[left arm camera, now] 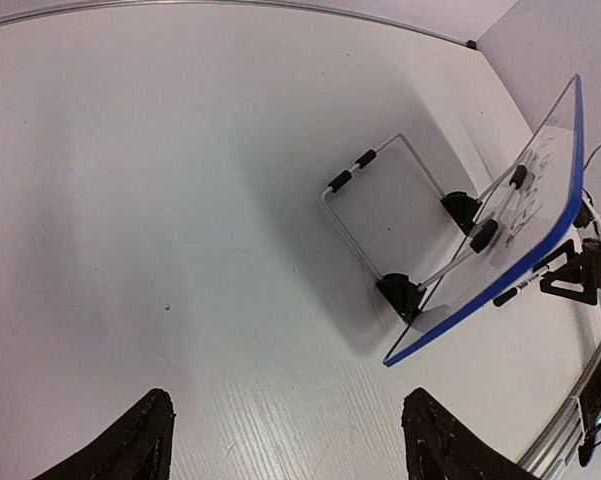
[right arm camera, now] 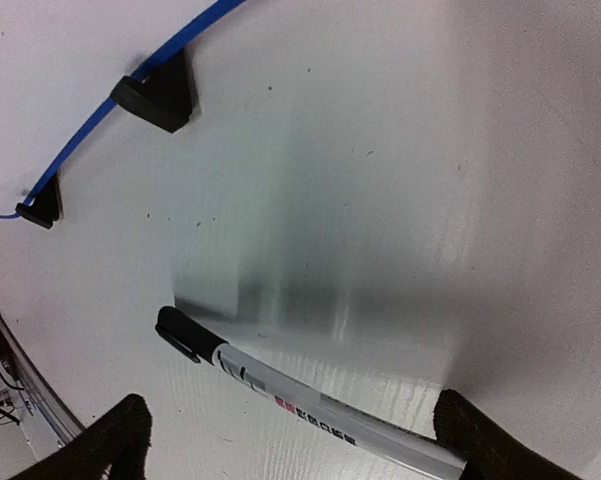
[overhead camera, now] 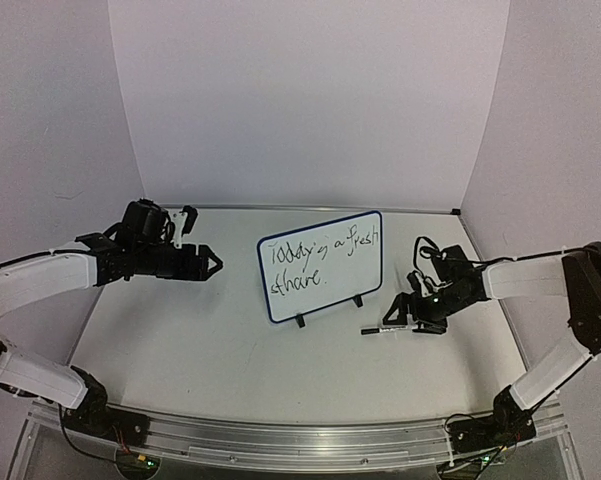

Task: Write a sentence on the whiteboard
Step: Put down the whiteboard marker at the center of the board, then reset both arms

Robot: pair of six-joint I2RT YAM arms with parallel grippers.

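White with a dark-blue rim, the whiteboard [overhead camera: 320,265] has black feet [overhead camera: 300,321] and carries the sentence [overhead camera: 310,262] in thin black script. The tabletop [overhead camera: 200,340] is white and faintly grained. The marker pen [right arm camera: 300,400] shows a black cap, a silver-white barrel and red-and-black print. The left claw [overhead camera: 213,265] and right claw [overhead camera: 423,320] are black, the arms [overhead camera: 40,280] white and black, the walls [overhead camera: 300,100] pale lilac-white.

I see marker pen [right arm camera: 310,400] flat on worktop [right arm camera: 410,150] between spread pincer [right arm camera: 292,410] fingers; whiteboard [right arm camera: 50,80] blue rim, black feet [right arm camera: 158,95] upper left.
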